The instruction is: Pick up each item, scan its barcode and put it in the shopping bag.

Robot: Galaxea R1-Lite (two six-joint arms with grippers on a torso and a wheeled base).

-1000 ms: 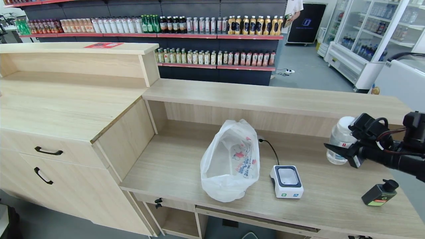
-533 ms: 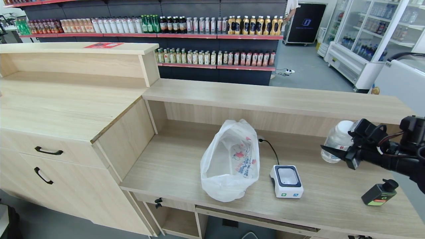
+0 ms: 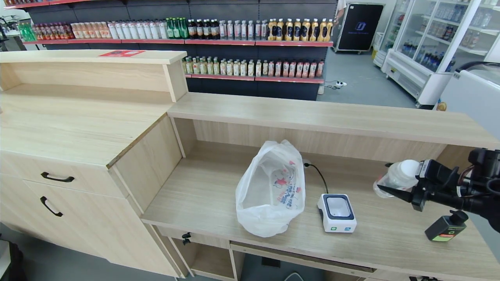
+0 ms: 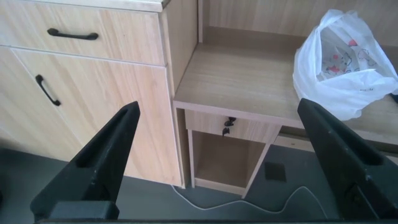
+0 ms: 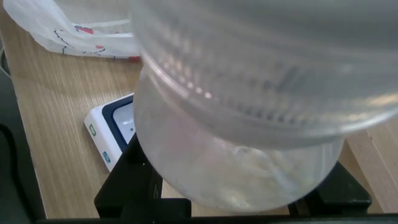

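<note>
**Step in hand: present the item to the scanner.**

1. State. The right claw (image 3: 384, 183) is clamped on the clear bottle (image 3: 400, 175). It holds the bottle clear of the desk (image 3: 203, 195), above the right end, tilted with its white cap toward the right. The left claw (image 4: 219, 109) hangs beyond the desk's left front corner, fingers spread wide and holding nothing.

2. Target. The scanner (image 3: 336, 212) sits near the front edge, right of centre, window facing up. The shopping bag (image 3: 271, 191) stands just beside it toward the centre, mouth open. In the right wrist view the scanner (image 5: 115, 134) lies below and to one side of the bottle (image 5: 236, 124), not yet under it.

3. Procedure.
   - Carry the bottle toward the centre of the desk until it is directly over the window.
   - Turn the label to face down. The barcode position cannot be determined from these views, so rotate slowly about the bottle's long axis.
   - Hold above the window without touching it.

4. Cautions.
   - The wall of the bottle is smooth and rounded, so it may slip during rotation. Maintain grip force.
   - Stay clear of the scanner cable (image 3: 318, 175) and the bag rim.
   - The black pump bottle (image 3: 445, 228) lies near the right front corner. Route the arm above it.
</note>
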